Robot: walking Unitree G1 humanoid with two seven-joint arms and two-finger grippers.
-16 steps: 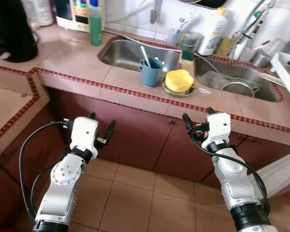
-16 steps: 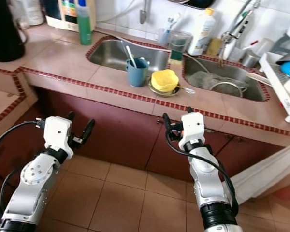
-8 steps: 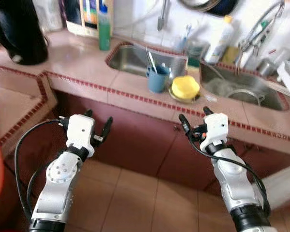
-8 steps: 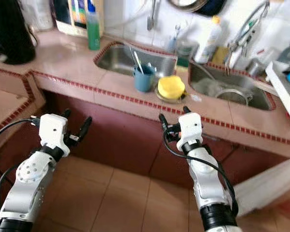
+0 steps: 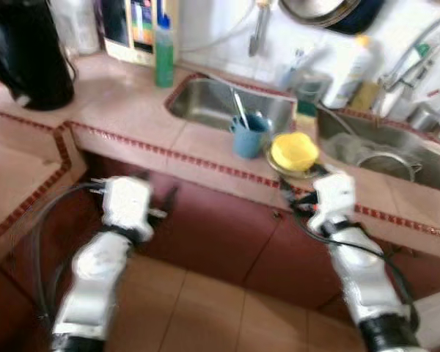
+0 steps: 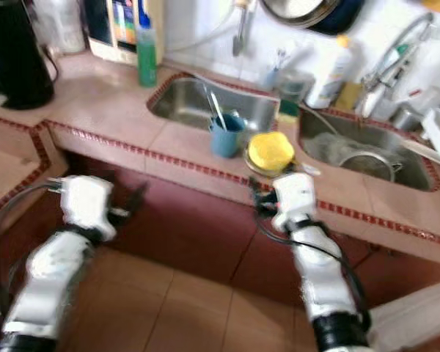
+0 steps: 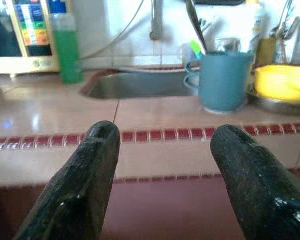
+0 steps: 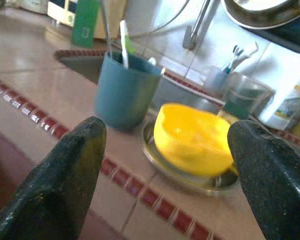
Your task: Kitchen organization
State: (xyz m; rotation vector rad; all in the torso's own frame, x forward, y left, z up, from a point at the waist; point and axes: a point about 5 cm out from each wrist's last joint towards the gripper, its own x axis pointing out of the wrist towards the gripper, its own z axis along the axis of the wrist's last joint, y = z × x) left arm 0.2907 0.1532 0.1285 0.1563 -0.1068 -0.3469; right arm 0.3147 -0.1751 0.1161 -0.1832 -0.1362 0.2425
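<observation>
Since both hands are hovering spread and empty before the table's front edge, nothing is looking organized yet: the blue cup (image 5: 248, 137) and the yellow bowl (image 5: 294, 151) on its metal plate (image 8: 190, 175) are sitting in front of the two sinks. Blur is hiding the left hand (image 7: 162, 172) and right hand (image 8: 165, 170) in the head views.

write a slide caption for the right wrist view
Open right tool facing a yellow plastic bowl on a round metal plate, beside a blue plastic cup on the tiled counter.
</observation>
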